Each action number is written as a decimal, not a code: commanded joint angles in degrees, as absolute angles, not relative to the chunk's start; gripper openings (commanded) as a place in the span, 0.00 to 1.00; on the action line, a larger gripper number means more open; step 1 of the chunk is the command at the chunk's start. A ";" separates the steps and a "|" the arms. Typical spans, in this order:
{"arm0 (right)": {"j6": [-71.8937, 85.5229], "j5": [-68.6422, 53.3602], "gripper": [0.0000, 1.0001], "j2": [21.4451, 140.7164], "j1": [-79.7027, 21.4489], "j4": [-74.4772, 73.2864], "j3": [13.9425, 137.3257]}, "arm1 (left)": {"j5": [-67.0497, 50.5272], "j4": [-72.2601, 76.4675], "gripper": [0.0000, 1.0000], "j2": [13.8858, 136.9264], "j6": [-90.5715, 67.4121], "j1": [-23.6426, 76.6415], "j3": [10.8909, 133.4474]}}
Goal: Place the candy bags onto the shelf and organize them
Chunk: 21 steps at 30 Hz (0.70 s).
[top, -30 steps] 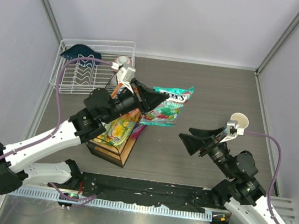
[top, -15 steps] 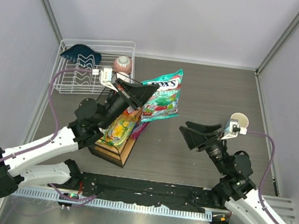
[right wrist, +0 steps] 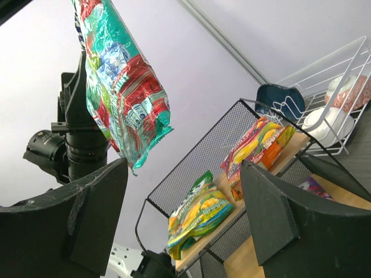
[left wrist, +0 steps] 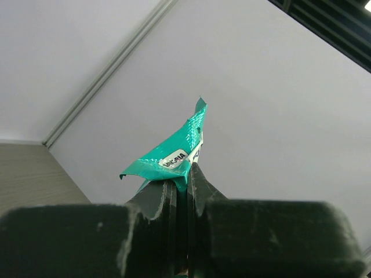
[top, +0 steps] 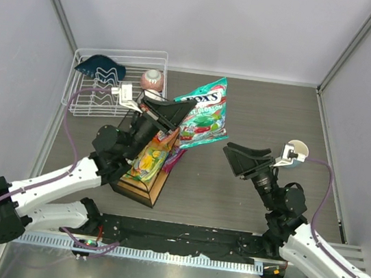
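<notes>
While the left fingers [left wrist: 156, 202] are clenched tight on the top corner of the glossy teal candy bag [top: 203, 112], the whole bag hangs in the air, clear of the grey wood-grain desk [top: 267, 102]. It's roughly at 1 o'clock from the small two-tier shelf [right wrist: 191, 156] of black wire and light wooden boards. The right fingers [right wrist: 93, 202] are spread wide with nothing in them, off at 4 o'clock from the bag and pointing at it.

From where I'm standing the top board looks pretty full. A yellow-green bag [right wrist: 203, 211] with fruit print and an orange-red bag [right wrist: 258, 145] lie side by side up there. A purple bag [right wrist: 316, 186] peeks out on the lower board. So my guess is the teal one belongs downstairs next to it.

If I were driving: that bag is floppy and pinched by one corner only, so it'll swing. I'd bring it toward 7 o'clock slowly and get the loose bottom edge in under the top board first. Then I'd lay it flat before letting go. The right fingers could steady the dangling end. Main risk imo is snagging the wire frame or nudging the bags already placed.
</notes>
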State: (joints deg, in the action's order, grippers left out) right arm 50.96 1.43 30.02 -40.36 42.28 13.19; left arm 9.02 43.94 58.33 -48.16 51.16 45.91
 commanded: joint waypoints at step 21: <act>55.64 4.39 0.50 44.12 -41.92 61.61 19.78 | 6.59 61.70 0.00 67.41 -53.17 51.24 49.13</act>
